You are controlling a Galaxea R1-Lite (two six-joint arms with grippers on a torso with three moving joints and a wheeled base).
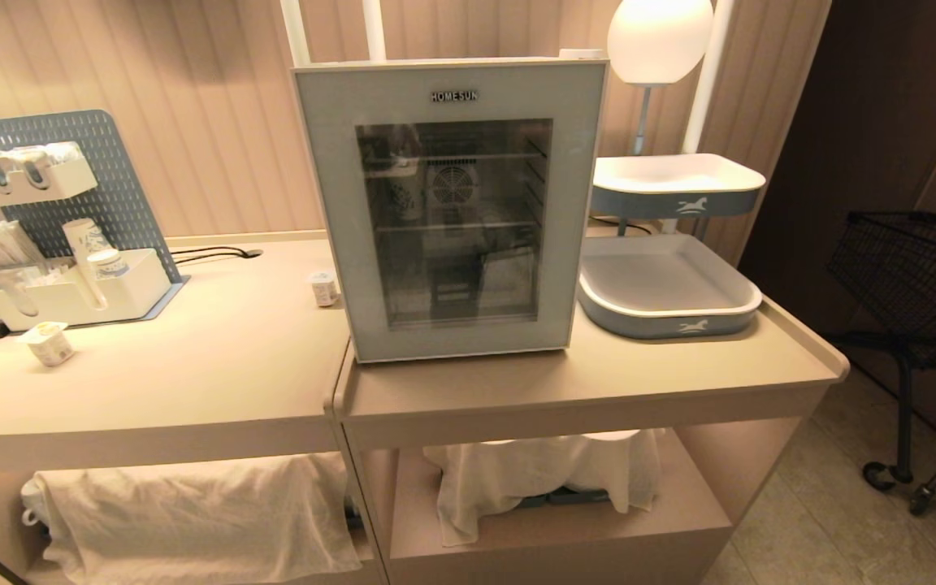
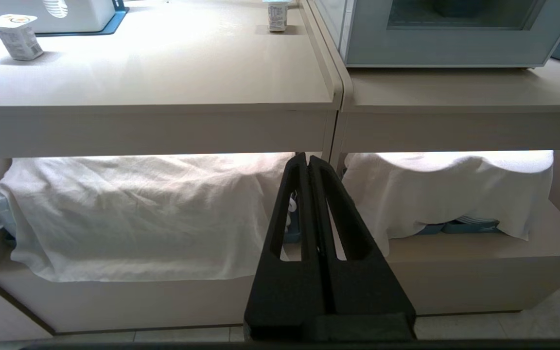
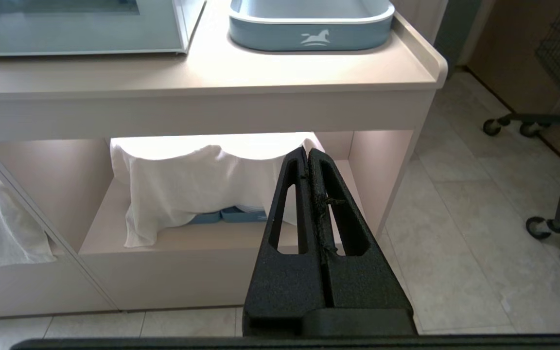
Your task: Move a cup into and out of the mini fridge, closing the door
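Observation:
The white mini fridge [image 1: 450,207] stands on the right counter with its door [image 1: 330,219] closed, "HOMESUN" at the top. One small white cup [image 1: 323,288] sits on the left counter just beside the fridge's left side; it shows too in the left wrist view as the cup [image 2: 277,15]. A second cup [image 1: 49,341] stands near the left counter's front, also the cup [image 2: 16,36]. Neither arm is in the head view. My left gripper [image 2: 307,158] and my right gripper [image 3: 307,151] hang shut and empty, low in front of the counters.
A grey-blue tray [image 1: 667,325] lies right of the fridge, with a second tray [image 1: 675,199] raised behind it. A pegboard organiser [image 1: 70,292] with paper cups stands at the left. White cloths [image 1: 192,520] drape the lower shelves. A black wire trolley [image 1: 915,284] stands on the floor at the right.

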